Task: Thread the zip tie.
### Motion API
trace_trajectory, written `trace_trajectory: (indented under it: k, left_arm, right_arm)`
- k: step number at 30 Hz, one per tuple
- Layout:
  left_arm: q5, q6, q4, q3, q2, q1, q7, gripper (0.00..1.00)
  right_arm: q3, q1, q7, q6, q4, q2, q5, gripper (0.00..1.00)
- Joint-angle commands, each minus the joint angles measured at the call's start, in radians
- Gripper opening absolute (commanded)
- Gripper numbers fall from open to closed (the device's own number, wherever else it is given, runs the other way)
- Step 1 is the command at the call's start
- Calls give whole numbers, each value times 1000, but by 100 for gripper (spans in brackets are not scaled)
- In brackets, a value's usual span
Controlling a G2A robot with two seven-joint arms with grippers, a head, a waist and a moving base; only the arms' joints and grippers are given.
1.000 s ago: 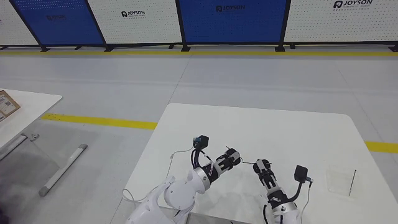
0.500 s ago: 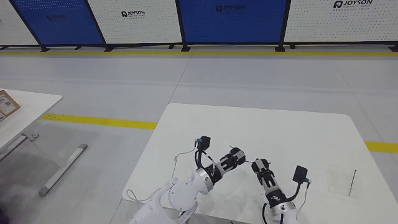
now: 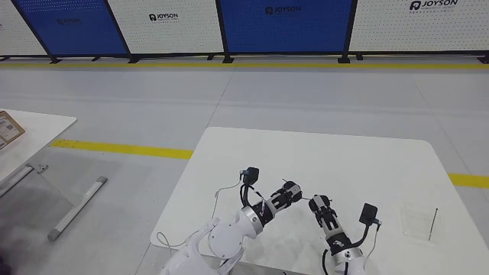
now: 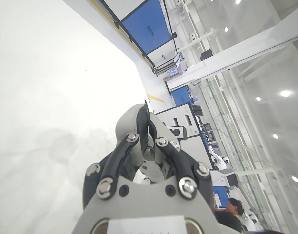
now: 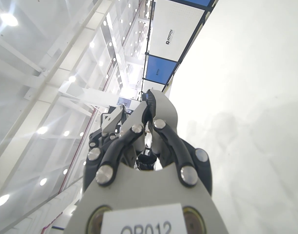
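A thin black zip tie (image 3: 303, 197) spans the short gap between my two grippers over the near part of the white table (image 3: 306, 145). My left gripper (image 3: 293, 192) is shut on one end, and a black sliver of the tie pokes past its closed fingertips in the left wrist view (image 4: 147, 110). My right gripper (image 3: 315, 199) is shut on the other end, with a small dark piece at its tips (image 5: 148, 97). The left arm's gripper (image 5: 110, 120) sits close behind it in the right wrist view.
A clear shallow tray (image 3: 412, 221) lies at the table's right edge with a spare black zip tie (image 3: 433, 224) on it. Another white table (image 3: 30, 134) stands off to the left. The table's far half is bare.
The left arm has shifted right, bringing its gripper closer to the right gripper and shortening the gap. The right gripper has barely moved.
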Motion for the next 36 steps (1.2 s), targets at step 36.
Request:
trace_trajectory:
  k: [36]
  left_arm:
    - [-184,-122,42,-29,1,-1,-67,0]
  right_arm:
    - [66,-32,49,-47,-41,-4,106,0]
